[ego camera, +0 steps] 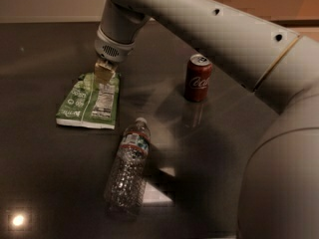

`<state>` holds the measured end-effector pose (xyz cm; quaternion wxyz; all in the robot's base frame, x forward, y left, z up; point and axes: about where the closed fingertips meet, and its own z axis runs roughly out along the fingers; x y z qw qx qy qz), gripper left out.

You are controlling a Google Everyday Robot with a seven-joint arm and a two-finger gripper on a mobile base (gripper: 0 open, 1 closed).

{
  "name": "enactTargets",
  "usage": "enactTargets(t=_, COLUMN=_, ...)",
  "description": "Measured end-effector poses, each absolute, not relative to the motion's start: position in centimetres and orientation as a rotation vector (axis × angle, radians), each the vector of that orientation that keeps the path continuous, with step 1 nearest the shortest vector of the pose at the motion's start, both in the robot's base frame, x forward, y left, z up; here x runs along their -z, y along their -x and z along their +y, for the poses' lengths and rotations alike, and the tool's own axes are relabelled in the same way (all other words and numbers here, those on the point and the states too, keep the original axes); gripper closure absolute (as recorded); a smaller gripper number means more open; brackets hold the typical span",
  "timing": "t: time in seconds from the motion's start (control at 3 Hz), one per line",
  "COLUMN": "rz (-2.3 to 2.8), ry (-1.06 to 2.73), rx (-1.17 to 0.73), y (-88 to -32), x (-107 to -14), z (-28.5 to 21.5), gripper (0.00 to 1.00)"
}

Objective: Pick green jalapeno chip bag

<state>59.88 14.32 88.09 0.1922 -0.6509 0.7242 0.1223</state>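
Note:
The green jalapeno chip bag (89, 102) lies flat on the dark table at the left, its white nutrition-label panel facing up and its white seal toward me. My gripper (104, 73) hangs from the wrist of the big white arm (199, 24) and sits right at the bag's far top edge, over or touching it. I cannot tell whether it holds the bag.
A clear plastic water bottle (128, 167) lies on its side just in front and to the right of the bag. A red cola can (198, 78) stands upright to the right. The dark table (45, 183) reflects a light at the front left.

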Motion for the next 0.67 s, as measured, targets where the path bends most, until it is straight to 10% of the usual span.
enactTargets(t=0.67, rz=2.058, ry=1.808, rx=-0.346, y=-60.06, x=-87.68, z=15.01, gripper=0.00)
